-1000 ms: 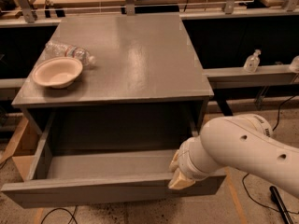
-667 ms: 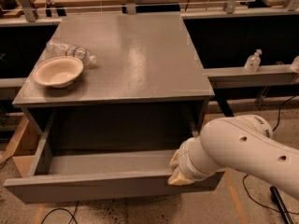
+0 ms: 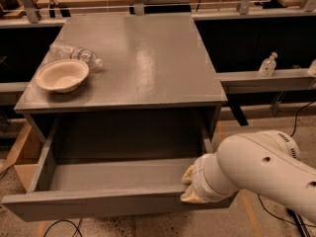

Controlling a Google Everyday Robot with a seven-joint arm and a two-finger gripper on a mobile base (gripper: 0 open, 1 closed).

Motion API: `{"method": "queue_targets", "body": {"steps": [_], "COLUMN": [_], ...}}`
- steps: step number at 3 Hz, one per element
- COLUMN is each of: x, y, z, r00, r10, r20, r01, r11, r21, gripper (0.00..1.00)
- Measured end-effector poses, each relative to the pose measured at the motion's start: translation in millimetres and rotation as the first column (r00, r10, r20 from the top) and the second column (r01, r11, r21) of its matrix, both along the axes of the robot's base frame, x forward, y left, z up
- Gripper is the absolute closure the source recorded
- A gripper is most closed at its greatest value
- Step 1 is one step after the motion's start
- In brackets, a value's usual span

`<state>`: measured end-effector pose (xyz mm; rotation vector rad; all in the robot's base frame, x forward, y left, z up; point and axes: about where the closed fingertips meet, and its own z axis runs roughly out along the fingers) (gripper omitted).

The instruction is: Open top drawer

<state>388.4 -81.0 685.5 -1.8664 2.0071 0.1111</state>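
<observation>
The top drawer (image 3: 94, 201) is a wide matte-grey box, pulled far out of the grey cabinet (image 3: 133, 58). Its grey interior (image 3: 118, 174) is bare and its flat front panel faces the lower edge of the view. My gripper (image 3: 190, 186) is at the right end of the drawer's front rim, at the end of my white arm (image 3: 256, 174). The arm's bulk hides the drawer's right front corner.
A cream bowl (image 3: 61, 75) and a clear plastic bottle (image 3: 74, 53) lying on its side sit at the left of the cabinet top. A small bottle (image 3: 267, 64) stands on a shelf at the right. A cardboard box sits at the lower left.
The drawer has slid slightly farther out toward the camera, with my arm staying at its right front rim.
</observation>
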Motion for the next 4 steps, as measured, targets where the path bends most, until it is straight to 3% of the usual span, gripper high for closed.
{"method": "queue_targets", "body": {"steps": [3,4], "x": [-0.9,-1.1], "y": [0.3,0.3], "z": [3.8,5.0], "r00": [1.0000,0.9999], "r10": [0.002,0.003], "r20": [0.009,0.012], "r01": [-0.002,-0.003], "r11": [1.000,1.000], "r21": [-0.007,-0.009], "gripper": [0.13,0.00]}}
